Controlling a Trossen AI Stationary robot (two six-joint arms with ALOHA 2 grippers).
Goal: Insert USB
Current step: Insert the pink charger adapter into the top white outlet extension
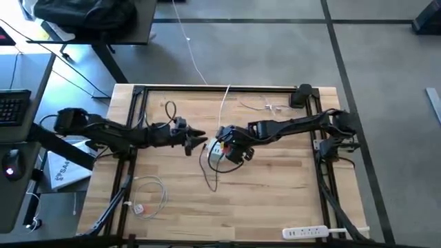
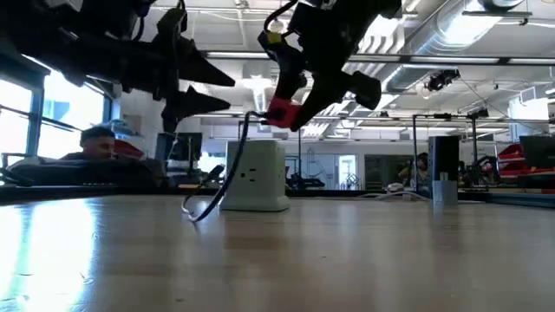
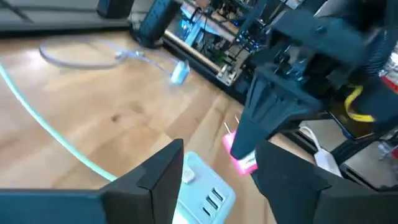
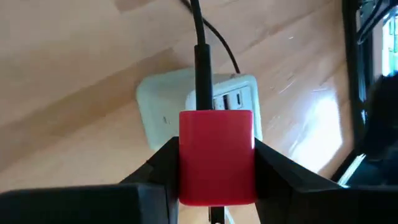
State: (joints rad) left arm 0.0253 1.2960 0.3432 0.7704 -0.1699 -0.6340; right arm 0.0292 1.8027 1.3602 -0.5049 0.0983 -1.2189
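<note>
Right gripper (image 4: pixel 214 165) clamping one USB (image 4: pixel 216 155), above one white charger cube (image 4: pixel 193 106)

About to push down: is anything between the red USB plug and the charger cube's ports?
Nothing visible. The right gripper holds the USB above the charger cube; the left gripper waits beside it, open.

Two dark, jointed arms end in matte black wedge-shaped fingers (image 3: pixel 155 180). A yellow cable (image 3: pixel 356 106) loops at the right arm's wrist, black cables trailing alongside.
</note>
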